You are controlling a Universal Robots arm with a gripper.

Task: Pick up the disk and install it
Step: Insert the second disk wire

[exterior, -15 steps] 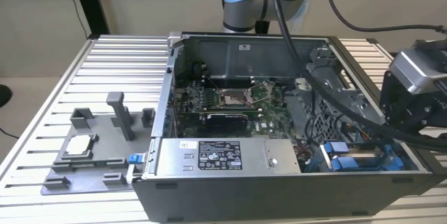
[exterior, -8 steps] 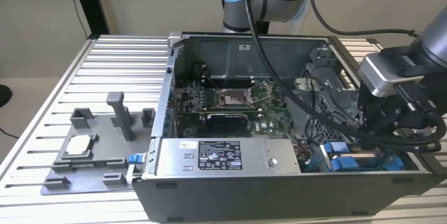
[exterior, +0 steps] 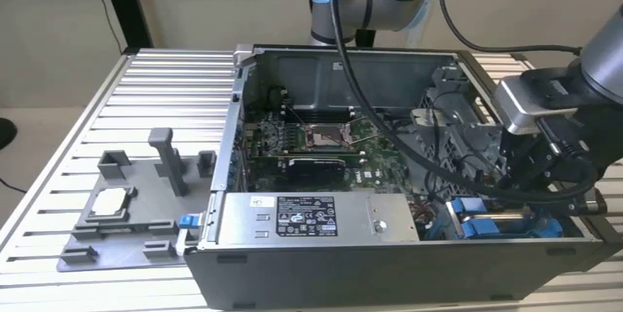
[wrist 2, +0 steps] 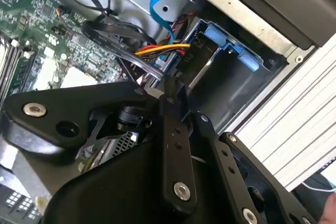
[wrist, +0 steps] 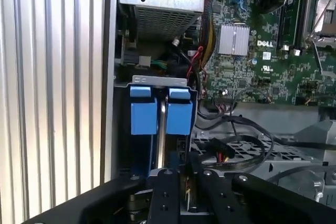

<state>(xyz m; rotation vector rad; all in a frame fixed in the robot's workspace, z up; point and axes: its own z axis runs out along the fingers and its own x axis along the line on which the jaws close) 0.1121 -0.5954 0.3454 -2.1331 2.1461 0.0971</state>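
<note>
The gripper [exterior: 521,173] is lowered into the open case [exterior: 389,268] at the exterior view's right, above the drive bay [exterior: 501,224] in the case's near right corner. The disk [wrist: 167,145] stands on edge in the bay between two blue carrier tabs [wrist: 156,111]. In the first wrist view the black fingers [wrist: 164,198] are closed on nothing, above the disk. The motherboard [exterior: 326,144] lies on the case floor, left of the bay. The power supply [exterior: 302,217] sits along the near wall. A grey fixture [exterior: 131,206] holding a chip [exterior: 107,203] rests on the table [exterior: 165,86], left of the case.
</note>
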